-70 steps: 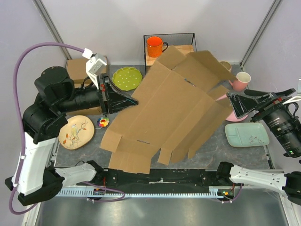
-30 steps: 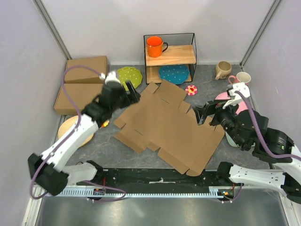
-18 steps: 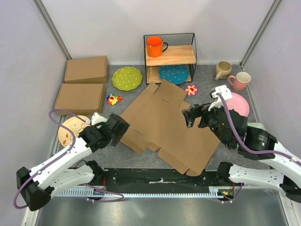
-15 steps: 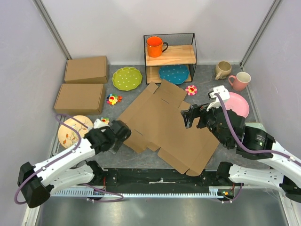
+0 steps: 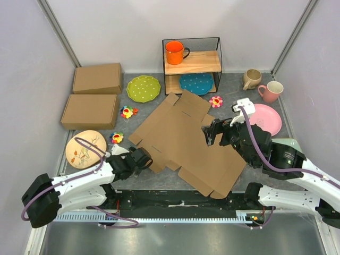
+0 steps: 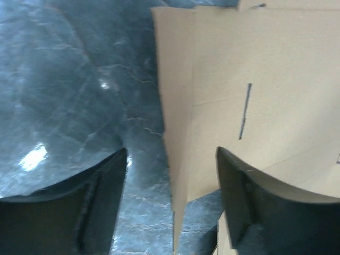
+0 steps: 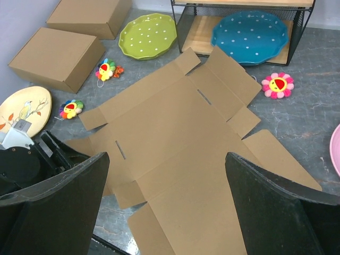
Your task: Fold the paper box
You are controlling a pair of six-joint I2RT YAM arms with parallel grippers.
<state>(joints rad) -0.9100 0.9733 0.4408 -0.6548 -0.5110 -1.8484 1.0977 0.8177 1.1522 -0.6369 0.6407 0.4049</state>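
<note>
Counts: one paper box (image 5: 186, 138), flat and unfolded; two closed cardboard boxes (image 5: 97, 78) (image 5: 90, 111); four plates in green (image 5: 143, 88), blue (image 5: 196, 83), pink (image 5: 267, 118) and cream (image 5: 85, 147); three mugs (image 5: 174, 52) (image 5: 251, 78) (image 5: 272, 91); three flower toys (image 5: 126, 112) (image 5: 116, 137) (image 5: 215, 101); one wire shelf (image 5: 202, 62).

The left gripper (image 6: 170, 159) has its jaws apart. The sheet's near-left flap edge lies between the fingers, unclamped, and the rest of the sheet spreads ahead and to its right. The left arm lies low along the table.

The right gripper (image 7: 166, 156) is wide open and holds nothing. The sheet lies flat below and ahead of it. The right arm is raised and bent, with the wrist over the sheet's right part.
</note>
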